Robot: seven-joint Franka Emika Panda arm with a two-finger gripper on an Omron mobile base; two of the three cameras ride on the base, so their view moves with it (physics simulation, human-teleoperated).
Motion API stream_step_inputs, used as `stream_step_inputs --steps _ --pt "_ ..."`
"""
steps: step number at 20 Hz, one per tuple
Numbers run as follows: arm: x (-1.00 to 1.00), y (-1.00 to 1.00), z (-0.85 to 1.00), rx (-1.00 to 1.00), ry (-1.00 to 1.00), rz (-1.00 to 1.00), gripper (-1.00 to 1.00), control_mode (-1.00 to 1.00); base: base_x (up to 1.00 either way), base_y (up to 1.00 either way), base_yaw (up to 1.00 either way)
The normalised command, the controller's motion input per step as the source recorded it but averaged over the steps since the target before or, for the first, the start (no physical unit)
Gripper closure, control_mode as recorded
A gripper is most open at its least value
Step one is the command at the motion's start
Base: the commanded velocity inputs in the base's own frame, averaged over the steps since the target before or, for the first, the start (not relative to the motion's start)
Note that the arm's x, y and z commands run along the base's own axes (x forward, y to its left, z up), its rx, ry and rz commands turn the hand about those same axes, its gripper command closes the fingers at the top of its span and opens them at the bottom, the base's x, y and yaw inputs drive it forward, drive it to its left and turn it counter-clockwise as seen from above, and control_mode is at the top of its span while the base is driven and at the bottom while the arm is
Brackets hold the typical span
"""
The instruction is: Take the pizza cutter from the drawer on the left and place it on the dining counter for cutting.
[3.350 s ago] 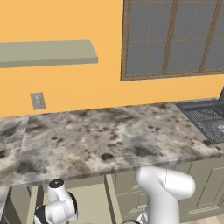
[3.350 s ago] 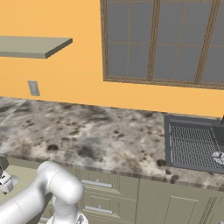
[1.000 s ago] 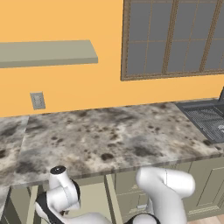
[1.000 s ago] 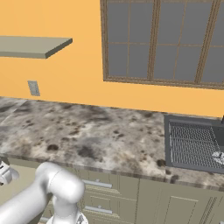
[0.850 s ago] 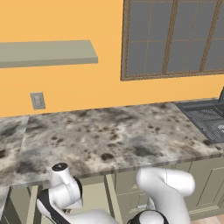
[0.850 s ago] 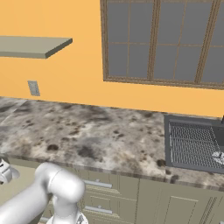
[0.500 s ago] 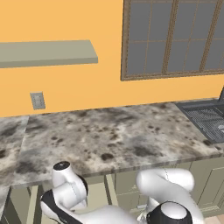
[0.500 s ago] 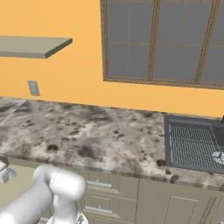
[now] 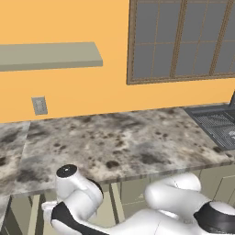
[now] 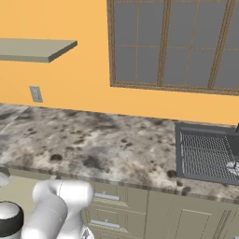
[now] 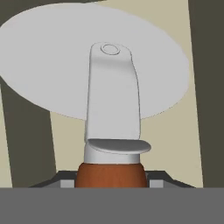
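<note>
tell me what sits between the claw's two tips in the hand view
The pizza cutter's brown wooden handle sits between them, its round blade pointing away from the camera.

wall counter bare, sink at right

You've got the wall counter ahead under window; shelf upper left, sink far right. Pizza cutter sits btwn gripper fingertips, wheel fwd.
</note>
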Motion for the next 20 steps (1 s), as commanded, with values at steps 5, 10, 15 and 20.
stream_step_inputs --steps 5,10,15,20 --pt "0.0 -0.25 1.0 0.0 -0.02 0.0 1.0 -1.0 0.0 0.0 0.0" --pt "0.05 -0.39 1.0 0.0 0.0 -0.03 1.0 -1.0 0.0 0.0 0.0" --pt "0.12 -0.43 1.0 0.0 0.0 -0.06 1.0 -1.0 0.0 0.0 0.0" --pt "0.23 -0.49 1.0 0.0 0.0 -0.04 1.0 -1.0 0.0 0.0 0.0"
